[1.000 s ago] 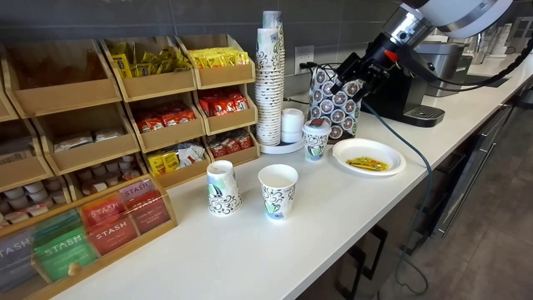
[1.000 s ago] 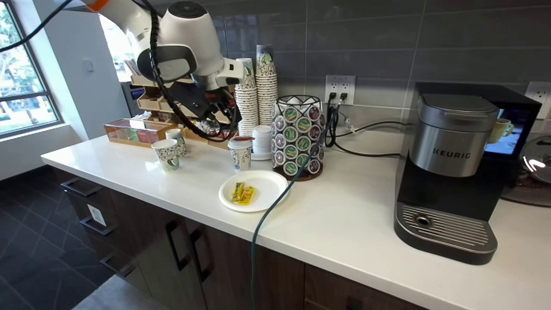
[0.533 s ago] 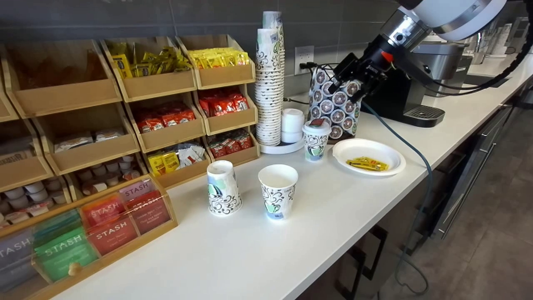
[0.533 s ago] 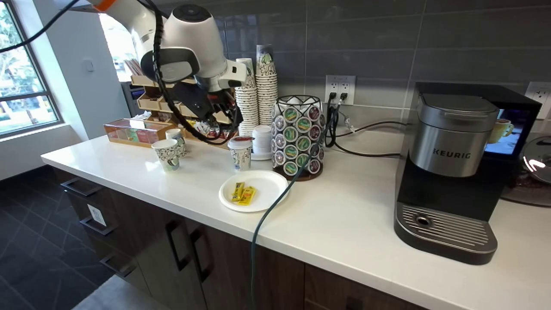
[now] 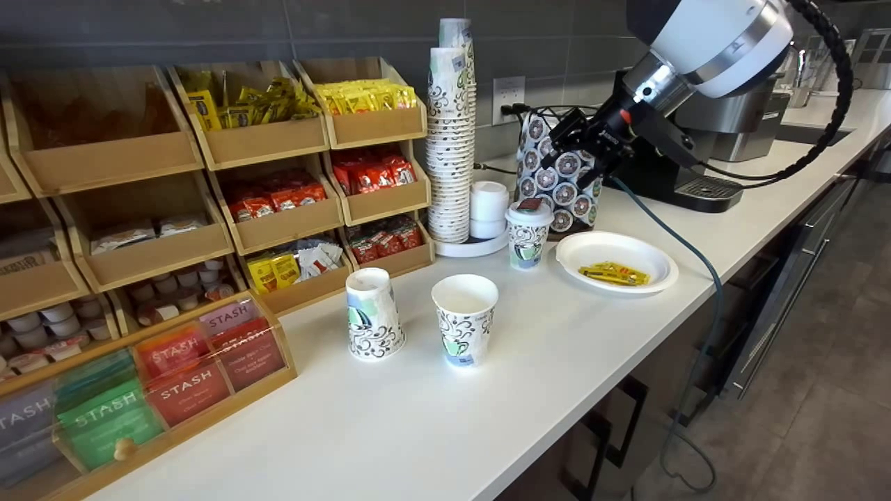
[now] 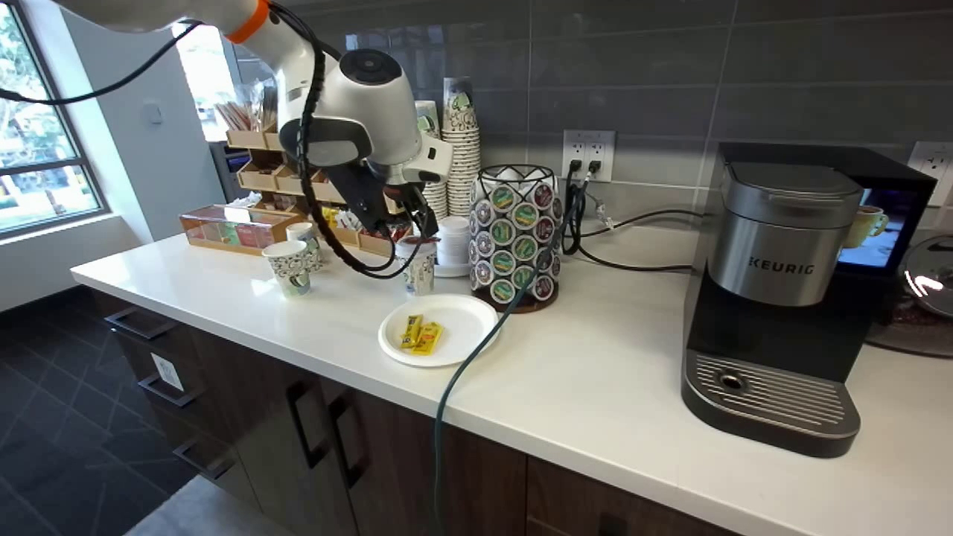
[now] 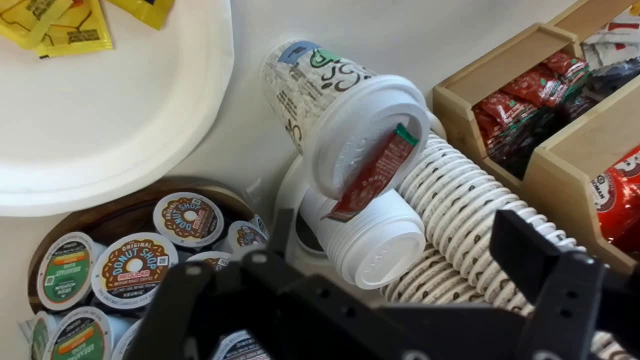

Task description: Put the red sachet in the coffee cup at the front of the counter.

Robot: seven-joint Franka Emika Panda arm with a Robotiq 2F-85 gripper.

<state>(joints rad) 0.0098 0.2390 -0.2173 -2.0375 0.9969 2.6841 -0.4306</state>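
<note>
White open cup [image 5: 465, 323] stands left of our hand [image 5: 564, 172] in an exterior view; lower, near the hand, on a lidded cup [image 5: 527, 242], lies the red sachet [image 5: 529, 204]; light and slippery, we judge. Our wide-apart fingers [image 7: 520, 247] should pinch its middle.
</note>
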